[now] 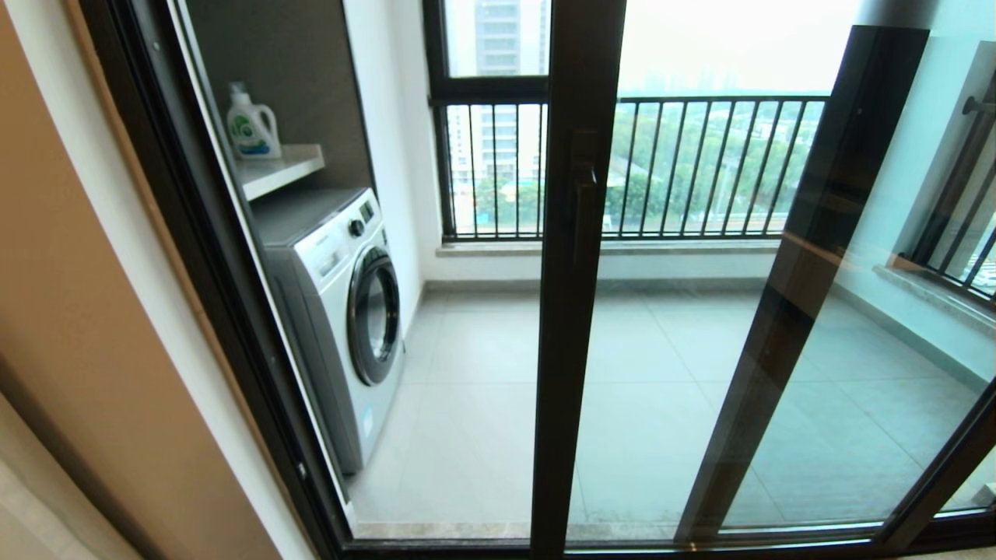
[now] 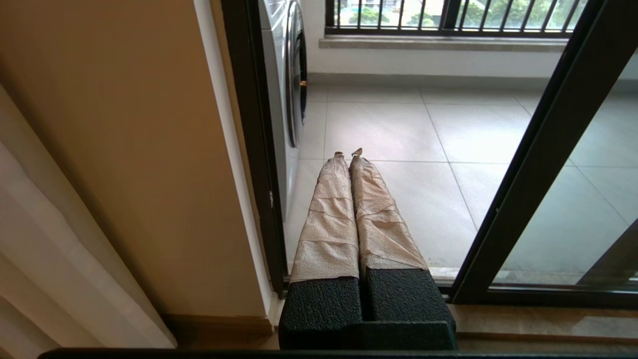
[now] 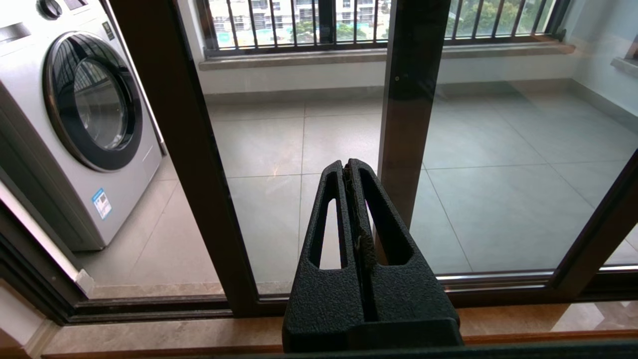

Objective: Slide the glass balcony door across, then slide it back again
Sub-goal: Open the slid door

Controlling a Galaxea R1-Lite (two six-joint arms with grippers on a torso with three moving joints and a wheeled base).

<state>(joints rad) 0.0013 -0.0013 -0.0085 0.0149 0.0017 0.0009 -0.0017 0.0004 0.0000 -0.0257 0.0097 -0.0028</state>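
The glass balcony door (image 1: 574,327) stands partly slid across. Its dark brown leading upright runs down the middle of the head view, with a slim dark handle (image 1: 584,194) midway up. Left of that upright the doorway is open; right of it is the pane, with a second upright (image 1: 817,233) behind the glass. Neither gripper shows in the head view. My left gripper (image 2: 348,153) is shut on nothing, its tape-wrapped fingers low before the open gap, left of the door upright (image 2: 538,164). My right gripper (image 3: 345,163) is shut and empty, facing the pane just right of the leading upright (image 3: 179,149).
A white washing machine (image 1: 350,311) stands on the balcony at the left, under a shelf (image 1: 280,167) with a detergent bottle (image 1: 250,124). A black-framed window with railing bars (image 1: 700,163) closes the far side. A beige wall (image 1: 78,311) flanks the doorway; the floor track (image 1: 467,537) runs below.
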